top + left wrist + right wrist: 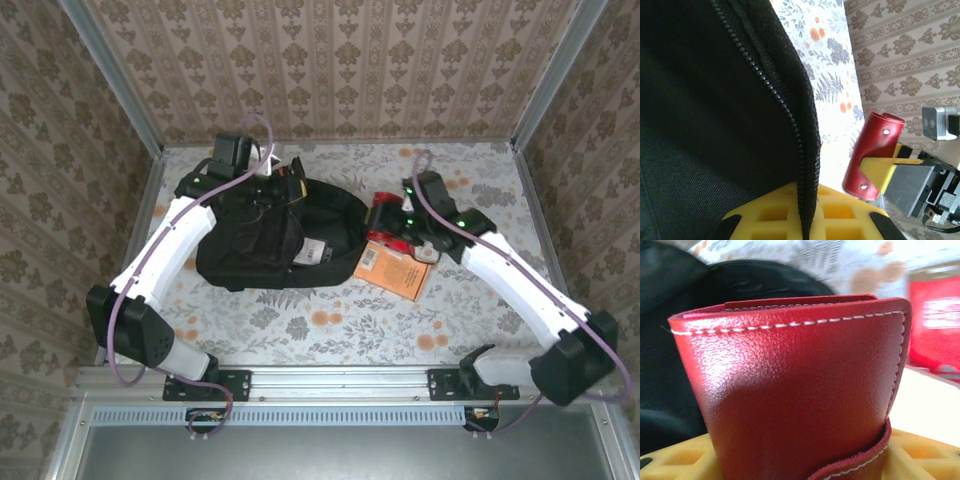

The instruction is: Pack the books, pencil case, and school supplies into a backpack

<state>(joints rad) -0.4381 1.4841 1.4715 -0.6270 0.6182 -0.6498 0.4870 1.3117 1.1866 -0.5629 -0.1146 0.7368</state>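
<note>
Two grippers, both holding.
The left gripper (807, 215) pinched the black fabric backpack (270, 240) by its zip; the right gripper (397, 224), half-open, held a red stitched leather pencil case (800, 390); the red book (932, 347) had a white label (941, 311), too blurred to read.

Beige wallpaper (340, 70) with brown floral motifs in vertical bands covers the back and both side walls. Grey metal posts (112, 80) slant up at the two back corners. The desk (330, 335) has a white cover printed with grey leaves and orange flowers. A metal rail (340, 381) runs along its near edge, with a dark grey panel (330, 455) below.
</note>
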